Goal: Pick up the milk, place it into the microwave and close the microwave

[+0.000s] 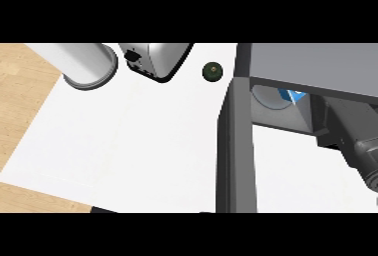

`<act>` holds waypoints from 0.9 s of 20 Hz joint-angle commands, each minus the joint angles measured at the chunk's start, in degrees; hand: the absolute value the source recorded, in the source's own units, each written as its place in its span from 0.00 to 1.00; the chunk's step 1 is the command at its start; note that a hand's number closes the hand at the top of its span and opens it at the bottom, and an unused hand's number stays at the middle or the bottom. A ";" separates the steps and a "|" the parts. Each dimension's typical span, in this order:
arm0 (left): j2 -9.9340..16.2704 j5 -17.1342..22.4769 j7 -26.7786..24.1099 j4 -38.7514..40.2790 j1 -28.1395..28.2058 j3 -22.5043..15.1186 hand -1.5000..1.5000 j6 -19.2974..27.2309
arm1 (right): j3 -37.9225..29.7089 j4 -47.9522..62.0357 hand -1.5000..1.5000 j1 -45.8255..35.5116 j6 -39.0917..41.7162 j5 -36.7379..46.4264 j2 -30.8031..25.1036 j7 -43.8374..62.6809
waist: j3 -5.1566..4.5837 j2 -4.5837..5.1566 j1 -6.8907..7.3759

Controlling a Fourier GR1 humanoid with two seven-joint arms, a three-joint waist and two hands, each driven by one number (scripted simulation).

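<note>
Where microwave point(310, 65) gapes, blue-white milk point(294, 95) sits inside.

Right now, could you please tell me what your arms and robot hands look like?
Only the right forearm shows: grey, blocky segments, no visible cables or markings. The dark shape at its end seems to be the black right robot hand, details unclear. The left arm is out of view.

Milk point(294, 96) sits inside microwave point(317, 70), right of toaster point(156, 59).
</note>
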 commanded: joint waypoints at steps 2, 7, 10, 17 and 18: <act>0.05 -1.06 -0.17 1.50 -1.46 -0.17 0.00 0.32 | -0.65 -1.14 0.00 -3.90 7.22 -0.98 1.74 -0.31 | -0.26 -0.02 0.61; 1.01 -1.70 0.56 1.02 -2.43 -0.81 0.00 0.23 | 4.26 1.86 0.00 -6.14 5.73 3.95 2.49 6.15 | -0.61 -0.27 2.12; 1.04 -2.43 0.89 1.90 -3.81 -1.92 0.00 0.65 | 4.89 1.49 0.00 -6.84 3.44 4.35 4.64 6.87 | -0.63 -0.38 1.27; 1.27 -2.94 1.32 3.55 -4.71 -3.01 0.00 0.15 | 4.03 0.62 0.00 -9.78 -1.59 3.06 9.16 9.36 | -0.69 -0.99 1.44; 1.31 -3.03 2.37 2.69 -4.25 -3.78 0.00 0.68 | 4.63 0.43 0.00 -11.01 -1.38 3.63 8.96 9.80 | -0.66 -1.27 1.34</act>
